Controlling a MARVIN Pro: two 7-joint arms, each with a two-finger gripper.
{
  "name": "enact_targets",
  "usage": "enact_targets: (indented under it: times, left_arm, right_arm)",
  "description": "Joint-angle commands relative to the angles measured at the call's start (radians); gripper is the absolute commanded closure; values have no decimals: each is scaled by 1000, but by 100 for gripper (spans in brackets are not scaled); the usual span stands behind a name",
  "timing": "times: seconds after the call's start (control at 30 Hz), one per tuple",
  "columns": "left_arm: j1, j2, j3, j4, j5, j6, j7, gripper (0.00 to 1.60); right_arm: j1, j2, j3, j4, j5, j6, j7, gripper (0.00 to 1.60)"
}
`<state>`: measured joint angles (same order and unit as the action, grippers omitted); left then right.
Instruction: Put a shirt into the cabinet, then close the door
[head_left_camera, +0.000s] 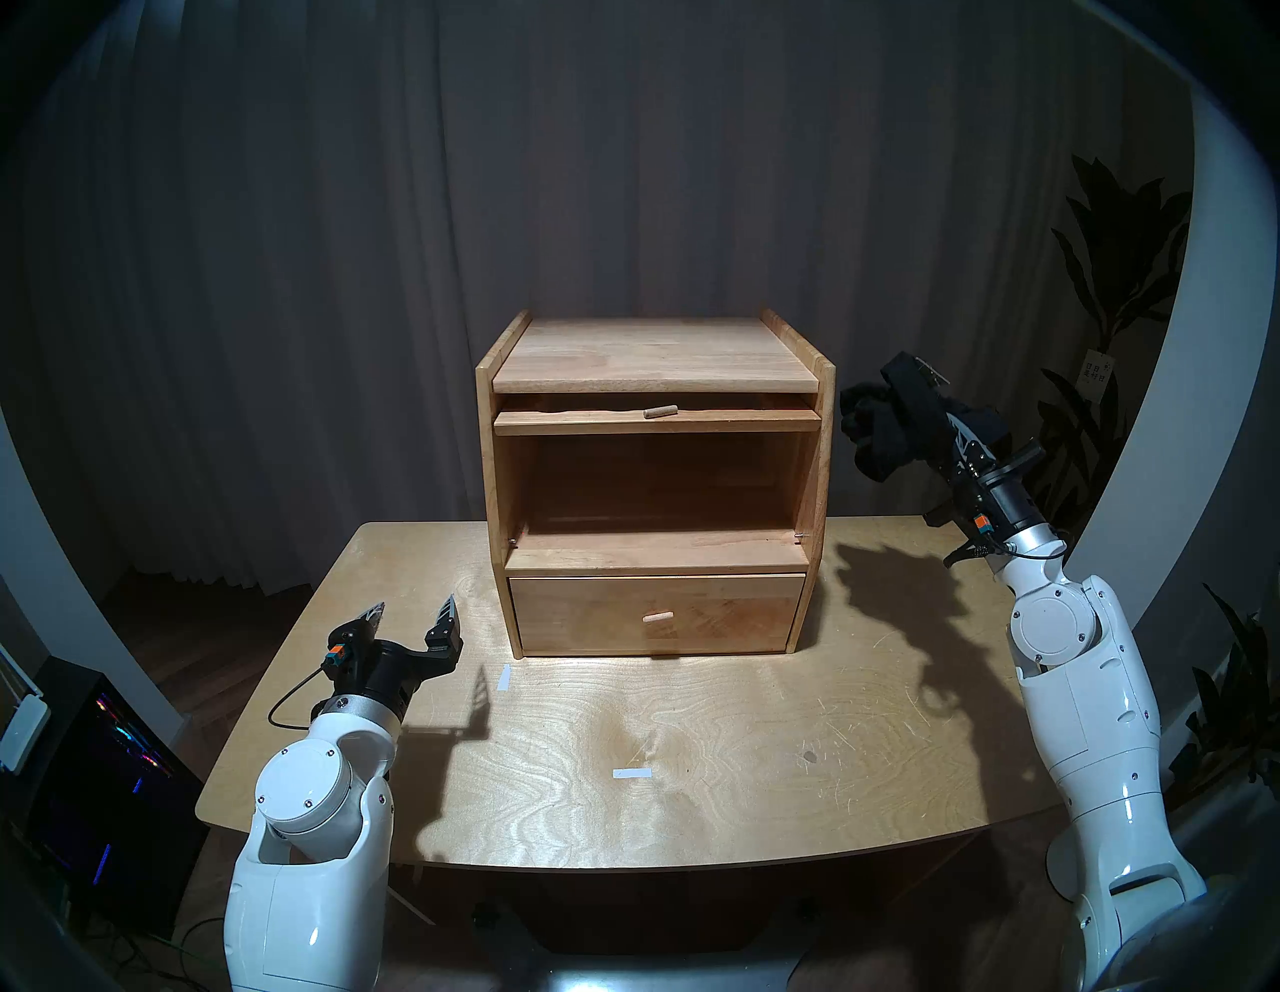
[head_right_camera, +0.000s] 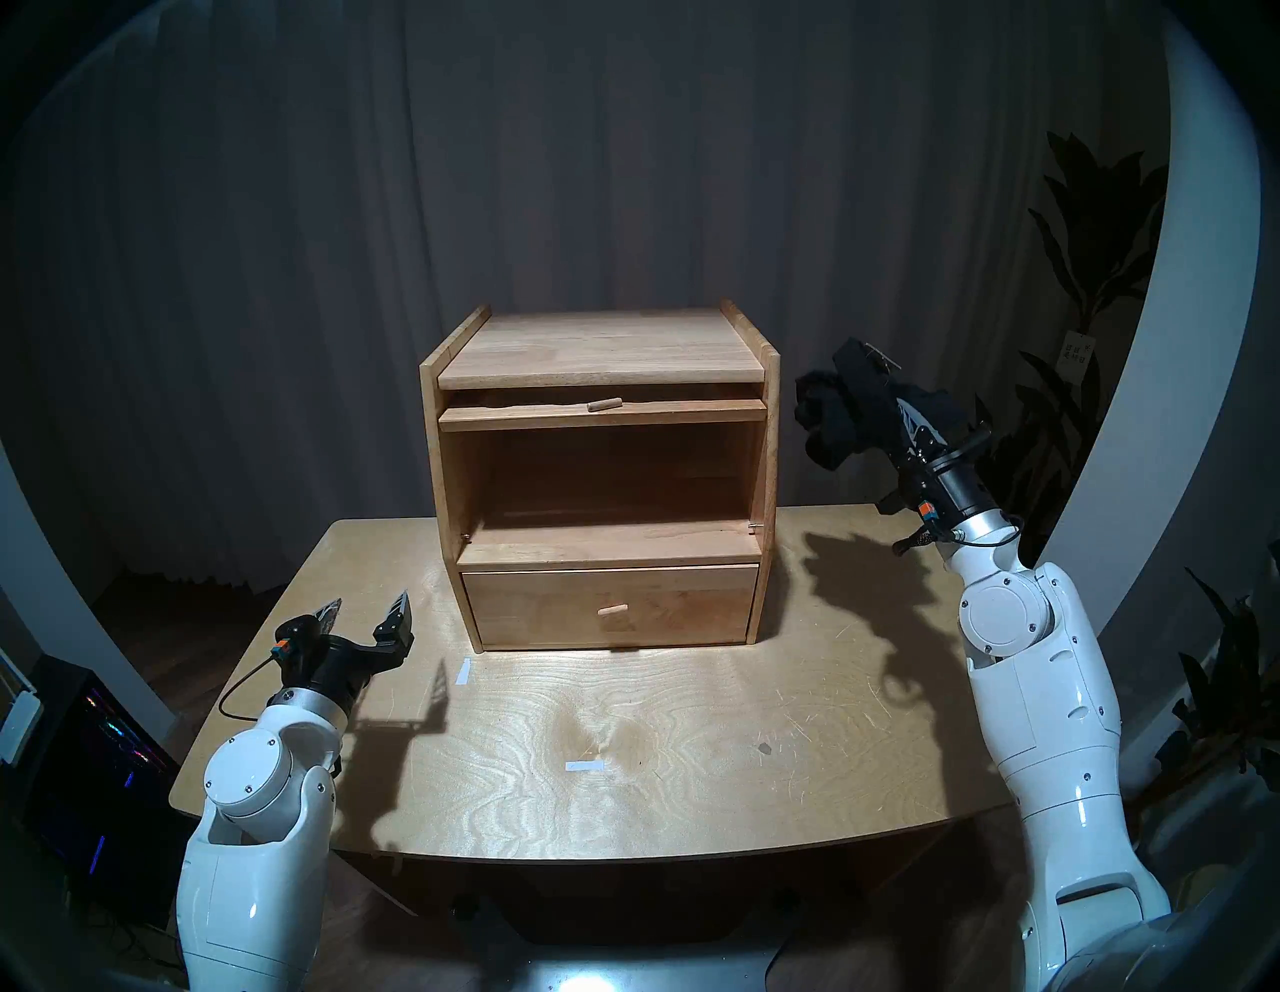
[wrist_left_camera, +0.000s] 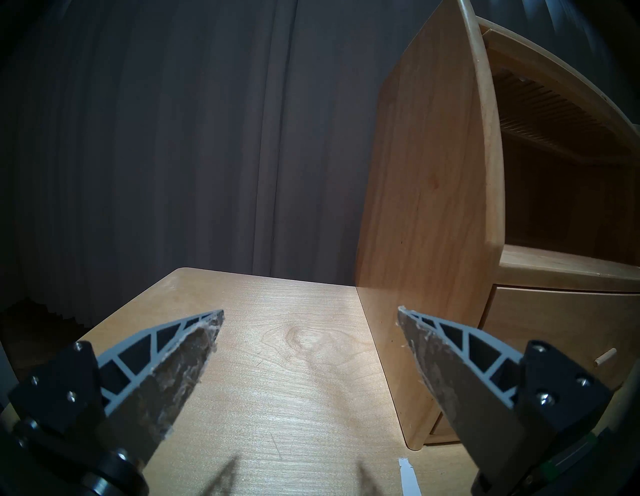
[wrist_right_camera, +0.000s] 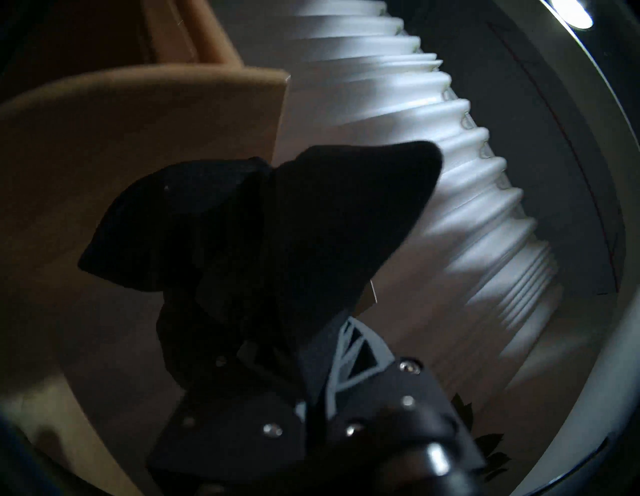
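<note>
Black shirt (head_left_camera: 874, 422) hangs clenched in the right gripper (head_left_camera: 921, 409) fingers, raised just right of the wooden cabinet (head_left_camera: 654, 485); left gripper (head_left_camera: 414, 613) fingers are spread, holding nothing, left of it

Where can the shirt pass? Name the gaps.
The cabinet's big compartment stands bare, door slid up under the top. The table before the drawer is bare. Tight: the right claw holds the shirt beside the cabinet's wall.
</note>
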<state>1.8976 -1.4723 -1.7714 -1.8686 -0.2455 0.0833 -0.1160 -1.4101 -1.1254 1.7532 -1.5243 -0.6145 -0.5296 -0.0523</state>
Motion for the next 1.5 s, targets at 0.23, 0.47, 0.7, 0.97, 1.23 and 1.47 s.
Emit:
enact_targets:
  times: [0.23, 0.47, 0.7, 0.97, 1.23, 1.47]
  left_arm:
    - [-12, 2, -1, -13, 0, -5, -1, 0]
    - [-13, 3, -1, -14, 0, -6, -1, 0]
    - [-14, 3, -1, -17, -1, -7, -2, 0]
    - [-13, 3, -1, -24, -1, -8, -2, 0]
    - [-12, 3, -1, -27, -1, -8, -2, 0]
    - [-10, 3, -2, -30, -1, -8, -2, 0]
  right_arm:
    - [-48, -59, 34, -208, 82, -140, -111, 160]
    - [-116, -125, -35, -295, 131, -213, -135, 160]
    - [-189, -197, -166, -378, 185, -288, -158, 160]
    - [-310, -281, -330, -482, 264, -315, -180, 160]
    - [-417, -340, -420, -479, 392, -188, -236, 160]
    - [-481, -337, -437, -543, 503, -51, -288, 160]
